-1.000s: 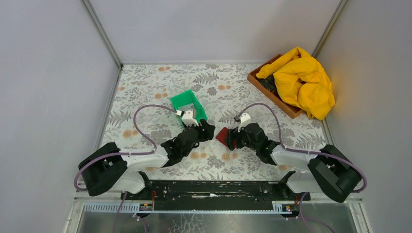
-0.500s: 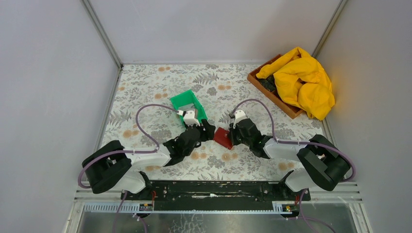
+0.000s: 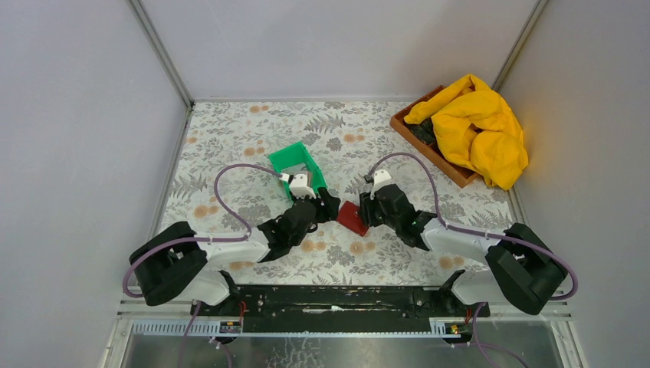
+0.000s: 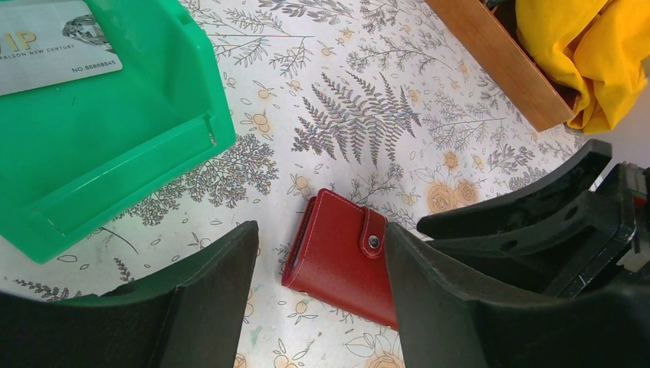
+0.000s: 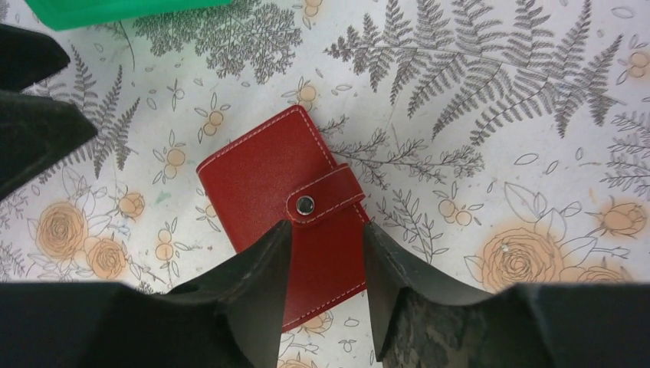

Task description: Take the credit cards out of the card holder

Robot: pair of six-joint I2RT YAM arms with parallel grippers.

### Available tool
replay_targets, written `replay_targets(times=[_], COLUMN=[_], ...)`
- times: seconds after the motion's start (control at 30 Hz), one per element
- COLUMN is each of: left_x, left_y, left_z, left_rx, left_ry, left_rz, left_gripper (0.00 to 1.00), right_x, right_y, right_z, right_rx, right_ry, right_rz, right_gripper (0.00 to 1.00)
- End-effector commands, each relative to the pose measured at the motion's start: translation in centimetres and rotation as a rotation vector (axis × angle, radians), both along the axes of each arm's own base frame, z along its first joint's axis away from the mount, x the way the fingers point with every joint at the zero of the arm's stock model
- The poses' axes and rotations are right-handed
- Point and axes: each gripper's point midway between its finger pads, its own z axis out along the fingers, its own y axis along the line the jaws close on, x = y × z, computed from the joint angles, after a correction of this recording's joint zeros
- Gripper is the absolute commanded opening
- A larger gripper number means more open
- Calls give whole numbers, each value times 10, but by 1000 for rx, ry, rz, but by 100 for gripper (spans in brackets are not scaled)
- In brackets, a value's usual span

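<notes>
From the left wrist and from above we see a silver credit card [image 4: 54,42] in the green bin [image 4: 115,146]; both wrists show the snapped-shut card holder [image 5: 283,192] on the table [image 5: 498,115] beneath the left gripper [image 4: 318,238] and right gripper [image 5: 326,230], both parted.

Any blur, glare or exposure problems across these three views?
Top external: even soft light, no glare, card holder tiny in frame. Left wrist: sharp, print on the card in the green bin legible; left hand near-black, detail lost. Right wrist: the holder's stitching and stud crisp; right hand equally dark.
</notes>
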Motion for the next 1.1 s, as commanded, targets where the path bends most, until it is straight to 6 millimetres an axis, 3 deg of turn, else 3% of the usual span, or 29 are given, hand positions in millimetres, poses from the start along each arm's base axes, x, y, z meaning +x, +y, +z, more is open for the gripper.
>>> replay_targets(times=[0.0,0.3,0.6,0.93,1.07], left_x=[8,7,8,9,9], left_y=[6,30,29,25,23], left_z=[16,25,27,25,23], left_rx=[-32,-71,-48,-43,-37], left_ry=[-36,-59,-60,-47,-43], left_rz=[52,151,147,135,129], left_gripper=[68,64,64,63,63], right_x=[15,23,21,10,7], right_y=[2,14,15,13,13], right_z=[17,5,-15,-25,-30], right_rx=[-57,-134,-191,-225,-224], right_ry=[-58,-22,23,61,81], right_rz=[-49,-84,-101,-98,-104], right_gripper=[50,58,60,44,29])
